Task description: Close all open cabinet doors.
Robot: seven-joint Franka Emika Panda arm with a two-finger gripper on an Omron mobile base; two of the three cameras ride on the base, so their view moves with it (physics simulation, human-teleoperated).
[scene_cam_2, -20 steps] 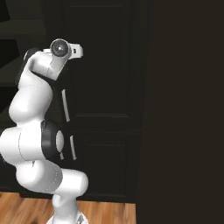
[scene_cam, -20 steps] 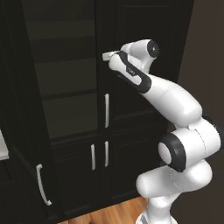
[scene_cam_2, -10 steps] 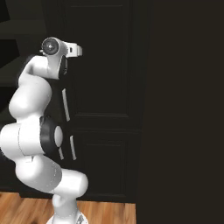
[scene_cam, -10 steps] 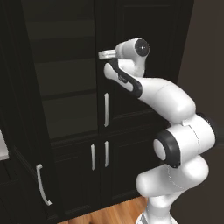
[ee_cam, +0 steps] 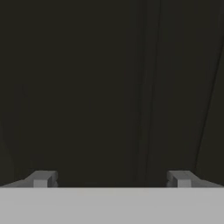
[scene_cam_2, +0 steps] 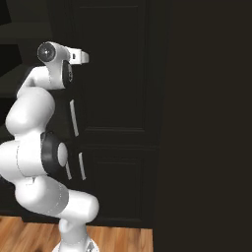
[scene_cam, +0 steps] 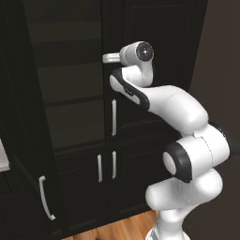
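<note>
pincer (ee_cam: 109, 178) raised high against the tall cabinet doors (scene_cam: 154, 65), its tips wide apart and clamped on nothing, pointing at dark panel close ahead. one tall door (scene_cam: 28, 140) at the far left of the left base view stands swung out, handle (scene_cam: 45, 204) facing the room. judged: the hand is held flat and empty to push, not to grip.

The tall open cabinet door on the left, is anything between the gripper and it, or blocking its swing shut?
Nothing visible does. The open door stands edge-on at the left, shelves exposed behind it. The gripper is up by the closed door, fingers spread with nothing between them. The arm, however, stands before the cabinet.
</note>
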